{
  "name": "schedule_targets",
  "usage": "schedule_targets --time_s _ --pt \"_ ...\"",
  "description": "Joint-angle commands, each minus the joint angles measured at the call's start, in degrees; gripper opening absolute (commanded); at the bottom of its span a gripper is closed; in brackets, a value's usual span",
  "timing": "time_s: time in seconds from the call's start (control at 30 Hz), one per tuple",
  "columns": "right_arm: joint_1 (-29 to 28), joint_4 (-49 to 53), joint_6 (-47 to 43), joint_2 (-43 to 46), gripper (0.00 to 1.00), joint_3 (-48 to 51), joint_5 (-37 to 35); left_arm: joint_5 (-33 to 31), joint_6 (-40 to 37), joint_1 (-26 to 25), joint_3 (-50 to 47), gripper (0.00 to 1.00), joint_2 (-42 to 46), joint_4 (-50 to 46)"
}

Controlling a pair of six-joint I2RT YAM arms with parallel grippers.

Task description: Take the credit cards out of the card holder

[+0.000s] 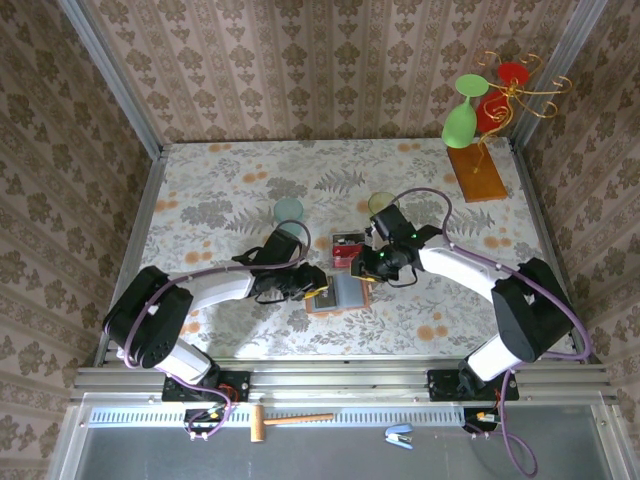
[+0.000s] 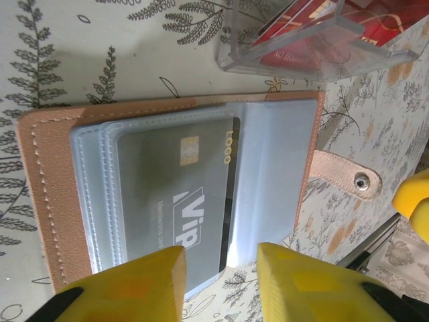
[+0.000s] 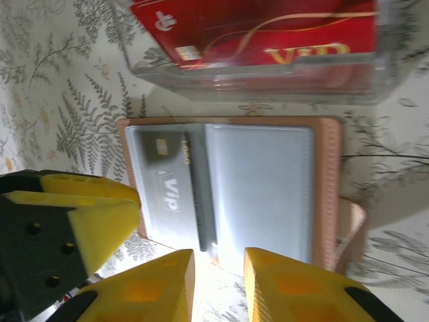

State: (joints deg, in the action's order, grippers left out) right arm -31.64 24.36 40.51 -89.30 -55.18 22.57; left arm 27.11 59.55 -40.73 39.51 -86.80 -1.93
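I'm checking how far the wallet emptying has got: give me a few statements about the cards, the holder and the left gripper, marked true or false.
1. The card holder lies open on the table. True.
2. A dark VIP card sits in one of its pockets. True.
3. The red cards sit in the holder's pockets. False: they lie in a clear box beside it.
4. The left gripper is shut on the dark card. False: its fingers are apart, holding nothing.
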Motion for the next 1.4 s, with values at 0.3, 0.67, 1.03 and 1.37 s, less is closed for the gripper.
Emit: schedule_targets --time_s 0.3,0.67,1.03,1.37 --pt "-2.38 -2.24 2.21 -7.19 0.26 1.08 -0.42 -1.69 -1.34 0.58 -1.56 0.31 2.41 -1.57" --pt "-4.54 -3.93 4.97 -7.38 0.27 3.51 -1.38 -1.30 -1.77 0.94 -0.83 0.31 2.72 -2.37" --pt "-7.35 -4.98 8.47 -6.52 0.26 4.97 -2.88 -0.31 -2.44 1.40 -1.01 0.31 2.36 -2.28" --pt "-8.62 -4.13 8.96 -5.45 0.26 3.41 -4.07 0.30 -2.33 1.39 -1.10 0.31 1.81 -1.50"
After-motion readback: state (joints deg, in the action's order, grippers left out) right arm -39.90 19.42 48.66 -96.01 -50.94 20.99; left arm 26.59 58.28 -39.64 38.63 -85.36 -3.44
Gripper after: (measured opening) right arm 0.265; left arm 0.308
